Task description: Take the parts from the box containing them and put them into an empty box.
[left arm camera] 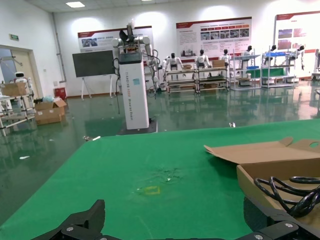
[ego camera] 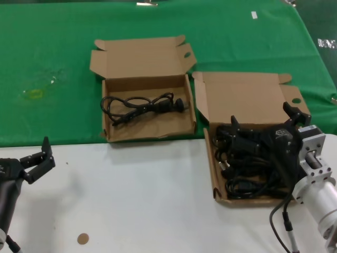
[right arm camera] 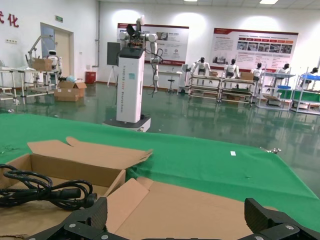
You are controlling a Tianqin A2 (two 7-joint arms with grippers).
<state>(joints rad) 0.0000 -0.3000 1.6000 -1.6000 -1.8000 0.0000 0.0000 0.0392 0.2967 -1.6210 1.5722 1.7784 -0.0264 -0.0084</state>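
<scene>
The box containing the parts [ego camera: 215, 174] lies at the right with several black power cords [ego camera: 245, 168] piled in it. My right gripper [ego camera: 262, 118] hangs open and empty just above those cords, by the box's flap lid [right arm camera: 190, 210]. The other box [ego camera: 150, 134] lies at the centre, on the green cloth, and holds one coiled cord [ego camera: 139, 105]. That cord also shows in the right wrist view [right arm camera: 45, 190] and the left wrist view [left arm camera: 292, 192]. My left gripper [ego camera: 36, 154] is open and empty, low at the near left, far from both boxes.
A green cloth [ego camera: 52, 47] covers the far half of the table and a white surface [ego camera: 137, 195] the near half. A small brown disc [ego camera: 82, 239] lies near the front. A yellowish mark [ego camera: 34, 94] is on the cloth at the left. My own black cable [ego camera: 279, 216] hangs by the right arm.
</scene>
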